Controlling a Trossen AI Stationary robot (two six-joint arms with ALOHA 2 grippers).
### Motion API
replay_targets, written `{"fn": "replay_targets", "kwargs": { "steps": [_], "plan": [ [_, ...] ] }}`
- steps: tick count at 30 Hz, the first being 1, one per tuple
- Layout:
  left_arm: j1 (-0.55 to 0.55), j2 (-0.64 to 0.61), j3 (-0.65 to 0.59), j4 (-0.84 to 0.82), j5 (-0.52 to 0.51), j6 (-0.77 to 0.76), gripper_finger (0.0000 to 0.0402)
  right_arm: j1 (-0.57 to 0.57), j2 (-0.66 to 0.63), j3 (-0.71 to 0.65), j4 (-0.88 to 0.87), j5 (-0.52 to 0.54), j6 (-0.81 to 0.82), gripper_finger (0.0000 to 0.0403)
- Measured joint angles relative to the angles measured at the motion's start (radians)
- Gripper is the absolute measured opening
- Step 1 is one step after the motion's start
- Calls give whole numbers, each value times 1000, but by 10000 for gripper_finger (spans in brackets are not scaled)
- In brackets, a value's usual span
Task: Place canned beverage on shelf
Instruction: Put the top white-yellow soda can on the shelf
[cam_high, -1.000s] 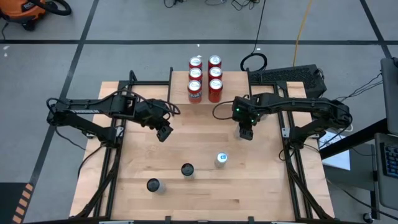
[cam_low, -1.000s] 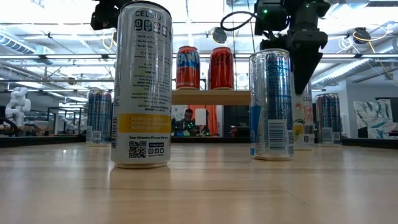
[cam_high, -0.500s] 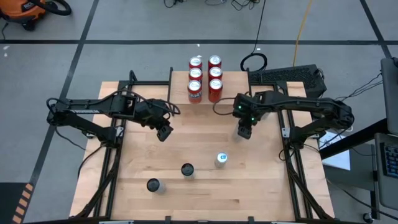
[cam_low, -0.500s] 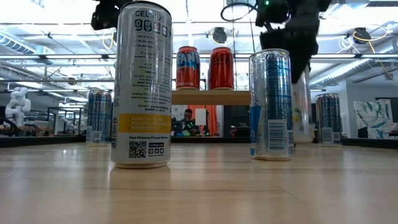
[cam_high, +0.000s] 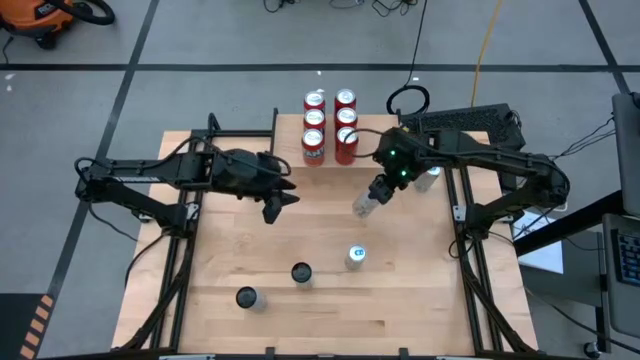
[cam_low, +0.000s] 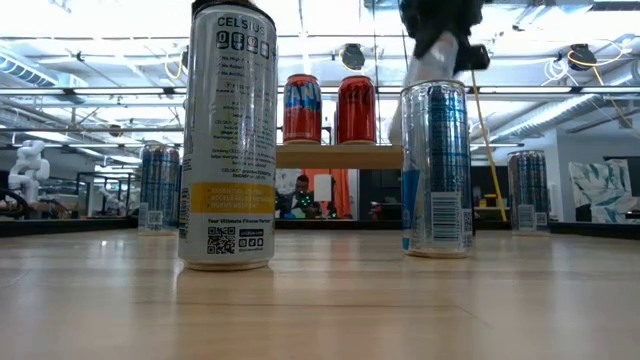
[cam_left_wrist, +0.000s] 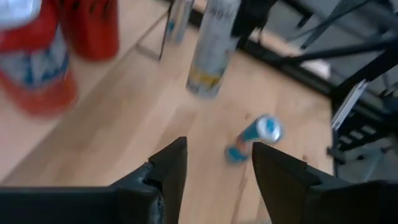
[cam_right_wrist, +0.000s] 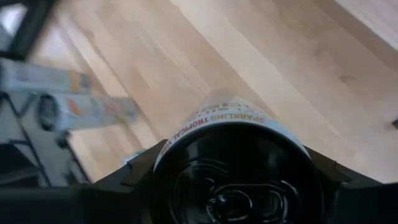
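We are carrying: our right gripper (cam_high: 372, 194), centre-right of the high view, clamps a tilted white can (cam_high: 364, 203) below the shelf (cam_high: 330, 150). Next, pass it to the left gripper. Left gripper (cam_high: 282, 200) is moving, open, empty.

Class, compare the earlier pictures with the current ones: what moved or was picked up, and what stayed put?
The right gripper has taken hold of a pale can and lifted it off the table, tilted, towards the shelf. The left gripper has shifted slightly rightwards, empty and open. The three cans at the near edge and the red cans on the shelf stayed.
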Motion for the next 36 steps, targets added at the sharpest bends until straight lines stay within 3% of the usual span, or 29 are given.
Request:
{"fn": "replay_targets", "kwargs": {
  "steps": [12, 30, 36],
  "plan": [
    [1, 0, 0, 190, 0, 73, 315, 77, 0, 142, 97, 0, 185, 239],
    [0, 39, 0, 240, -52, 186, 321, 110, 1, 146, 304, 7, 214, 239],
    [0, 59, 0, 239, -16, 208, 321, 110, 1, 146, 309, 7, 204, 239]
  ]
}}
